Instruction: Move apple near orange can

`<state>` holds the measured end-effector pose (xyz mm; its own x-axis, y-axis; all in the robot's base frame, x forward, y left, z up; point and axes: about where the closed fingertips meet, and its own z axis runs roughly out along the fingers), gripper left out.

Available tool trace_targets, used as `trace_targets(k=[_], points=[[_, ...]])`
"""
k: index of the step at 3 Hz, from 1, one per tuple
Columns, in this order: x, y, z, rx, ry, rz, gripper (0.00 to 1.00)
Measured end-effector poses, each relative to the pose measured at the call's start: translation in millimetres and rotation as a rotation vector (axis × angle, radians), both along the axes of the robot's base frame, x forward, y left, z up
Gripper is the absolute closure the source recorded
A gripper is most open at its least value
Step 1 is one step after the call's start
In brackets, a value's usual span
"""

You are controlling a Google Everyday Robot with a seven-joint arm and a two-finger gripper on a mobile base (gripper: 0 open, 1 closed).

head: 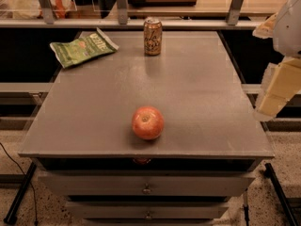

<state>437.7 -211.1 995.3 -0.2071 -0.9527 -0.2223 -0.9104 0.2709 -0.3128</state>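
One apple (147,122) sits lower centre, orange can (152,36) top centre, well apart; gripper (272,102) at right edge, open-or-closed can't tell.

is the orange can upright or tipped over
Upright: the orange can stands on its base, silver top up. The gripper hangs beyond the right edge of the table.
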Motion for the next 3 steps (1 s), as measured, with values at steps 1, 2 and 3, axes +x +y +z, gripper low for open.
trace_targets(k=[1, 2, 3], points=[[0.0, 0.0, 0.0, 0.000, 0.000, 0.000, 0.00], [0.2, 2.9, 0.4, -0.001, -0.003, 0.010, 0.00], [2.3, 25.6, -10.3, 0.003, 0.020, 0.085, 0.00]])
